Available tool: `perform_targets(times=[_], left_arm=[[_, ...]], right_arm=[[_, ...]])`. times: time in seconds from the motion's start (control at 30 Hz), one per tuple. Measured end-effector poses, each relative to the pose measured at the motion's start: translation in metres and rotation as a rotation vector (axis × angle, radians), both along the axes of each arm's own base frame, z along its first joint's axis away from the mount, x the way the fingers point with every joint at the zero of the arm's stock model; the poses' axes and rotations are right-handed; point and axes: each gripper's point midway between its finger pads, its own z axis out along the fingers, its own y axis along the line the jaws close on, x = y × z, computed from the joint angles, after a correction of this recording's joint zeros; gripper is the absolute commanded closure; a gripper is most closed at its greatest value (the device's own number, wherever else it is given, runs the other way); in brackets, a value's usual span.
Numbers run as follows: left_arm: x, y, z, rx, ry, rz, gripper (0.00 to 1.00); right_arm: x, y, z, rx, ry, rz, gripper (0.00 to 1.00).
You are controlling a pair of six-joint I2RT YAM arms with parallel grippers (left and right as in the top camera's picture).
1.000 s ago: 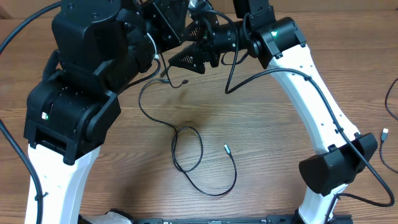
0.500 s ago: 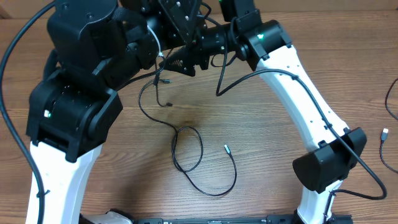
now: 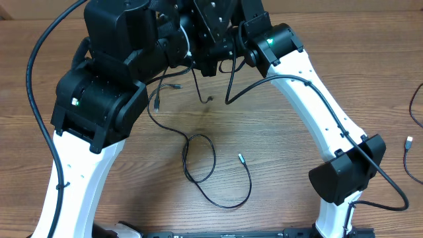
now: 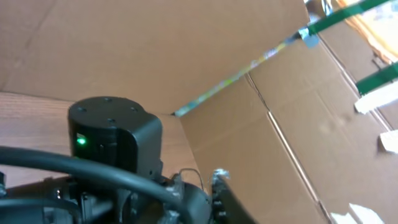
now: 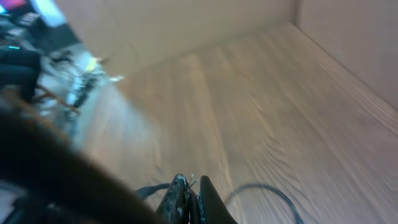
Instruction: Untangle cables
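Observation:
One thin black cable (image 3: 198, 158) lies on the wood table, running from a plug (image 3: 156, 102) through a loop to a silvery tip (image 3: 241, 157). A second short cable (image 3: 200, 89) hangs from where both arms meet at the top centre, its end (image 3: 209, 99) just above the table. In the right wrist view my right gripper (image 5: 191, 182) has its jaws pressed together on a thin cable with a small silvery bit at the tips. The left wrist view shows only one finger (image 4: 219, 186) of the left gripper; the rest is hidden behind the right arm's joint.
More thin cables lie at the right edge (image 3: 415, 106), one with a silvery plug (image 3: 409, 141). Thick robot wiring (image 3: 39, 59) arcs on the left and along the white right arm (image 3: 330, 112). A cardboard wall (image 4: 186, 56) stands behind the table.
The right gripper has gone from open to shut. The left arm has shifted right and the right arm slightly left, closer together. The hanging cable end has swung right, and a plug now sits lower left.

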Motion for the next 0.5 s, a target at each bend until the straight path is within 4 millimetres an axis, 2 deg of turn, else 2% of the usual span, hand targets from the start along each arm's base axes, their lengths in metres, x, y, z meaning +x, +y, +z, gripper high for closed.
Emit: perform_targets(times=[0.03, 0.13, 0.17, 0.27, 0.3, 0.5], left_arm=[[-0.001, -0.001, -0.001, 0.013, -0.011, -0.014, 0.67], [-0.005, -0.004, 0.0, 0.046, -0.049, -0.05, 0.63], [-0.006, -0.005, 0.0, 0.057, -0.062, -0.061, 0.57], [-0.009, -0.008, -0.002, 0.085, -0.087, -0.092, 0.1], [-0.01, -0.008, -0.002, 0.09, -0.091, -0.098, 0.0], [-0.015, -0.011, -0.01, 0.138, -0.102, -0.136, 0.0]], right_arm=[[0.003, -0.002, -0.003, -0.016, 0.0, -0.02, 0.96], [0.019, -0.014, -0.008, -0.047, -0.013, -0.084, 0.96], [0.023, -0.019, -0.008, -0.051, -0.015, -0.1, 0.96], [0.044, -0.042, -0.01, -0.065, -0.02, -0.171, 0.96], [0.051, -0.051, -0.011, -0.068, -0.02, -0.195, 0.96], [0.088, -0.107, -0.012, -0.073, 0.003, -0.34, 0.96]])
